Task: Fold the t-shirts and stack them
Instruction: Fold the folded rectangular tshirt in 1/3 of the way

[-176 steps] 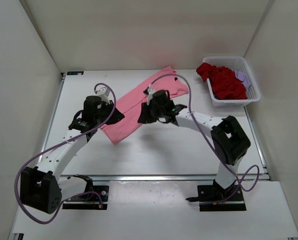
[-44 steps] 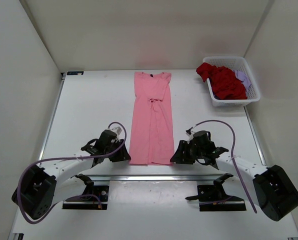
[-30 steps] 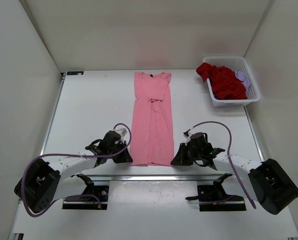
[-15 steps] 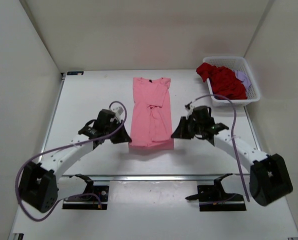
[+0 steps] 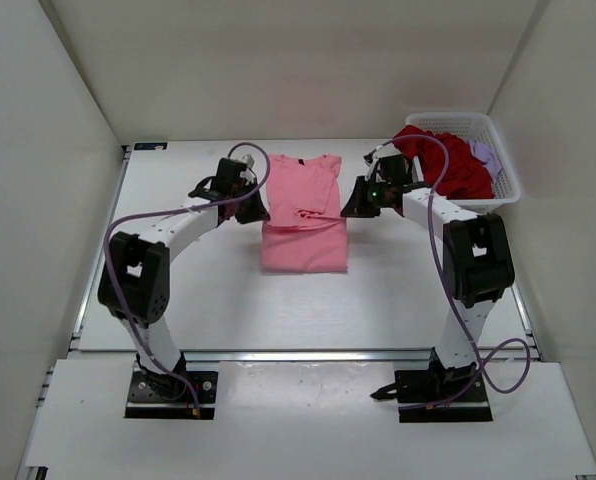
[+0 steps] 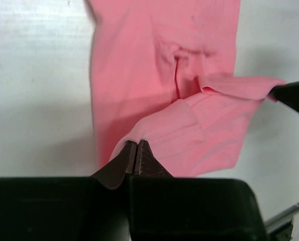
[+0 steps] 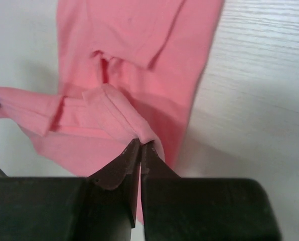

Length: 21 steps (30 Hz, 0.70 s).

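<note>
While pink t-shirt [image 5: 303,245] lies doubled on table [image 5: 178,285], left tool [image 6: 136,145], right tool [image 7: 140,144] each pinch lifted hem.

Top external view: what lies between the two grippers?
The pink t-shirt: its lifted hem spans from the left gripper to the right gripper, each shut on a corner. Top external shows it; both wrist views confirm.

The left gripper [image 6: 136,150] pinched a hem corner of the pink t-shirt [image 6: 154,60], jaws closed on the cloth. The lifted edge hung over the rest, spread on the white table [image 6: 39,75].
</note>
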Each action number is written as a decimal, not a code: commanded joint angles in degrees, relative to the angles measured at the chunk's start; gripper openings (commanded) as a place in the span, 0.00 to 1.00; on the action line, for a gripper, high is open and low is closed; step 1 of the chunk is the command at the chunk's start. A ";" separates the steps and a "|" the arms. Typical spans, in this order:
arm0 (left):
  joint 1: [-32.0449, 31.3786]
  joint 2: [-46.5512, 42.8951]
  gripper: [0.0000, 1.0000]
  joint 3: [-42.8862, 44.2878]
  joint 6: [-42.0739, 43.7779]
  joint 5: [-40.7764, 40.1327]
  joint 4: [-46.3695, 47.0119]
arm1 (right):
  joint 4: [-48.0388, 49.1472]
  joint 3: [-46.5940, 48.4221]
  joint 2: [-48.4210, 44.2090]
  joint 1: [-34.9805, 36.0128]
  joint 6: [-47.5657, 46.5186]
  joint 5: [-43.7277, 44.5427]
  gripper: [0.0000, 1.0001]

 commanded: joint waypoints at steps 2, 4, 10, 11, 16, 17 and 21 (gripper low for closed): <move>0.58 6.97 0.00 7.70 1.82 -2.03 -0.10 | 1.12 4.11 3.73 -2.32 -1.21 -1.80 0.00; 1.02 9.53 0.00 9.03 1.73 -1.07 0.69 | 1.48 4.99 4.96 -2.94 -1.13 -2.23 0.00; 1.72 14.11 0.00 12.73 1.47 -2.91 1.74 | -0.02 9.57 9.36 -3.73 -1.83 -2.94 0.00; 1.72 14.37 0.01 12.47 1.38 -2.91 2.70 | 0.59 9.74 9.19 -3.74 -1.39 -2.68 0.00; 3.91 14.03 0.16 11.42 -0.11 0.77 6.39 | 0.95 10.18 10.86 -3.82 -1.39 -3.64 0.09; 4.61 13.24 0.21 10.11 -1.07 2.35 7.88 | 0.69 10.27 10.86 -3.91 -0.87 -3.30 0.16; 5.77 4.72 0.43 2.11 -4.50 5.45 15.71 | -2.12 10.80 7.35 -3.48 -2.53 1.44 0.31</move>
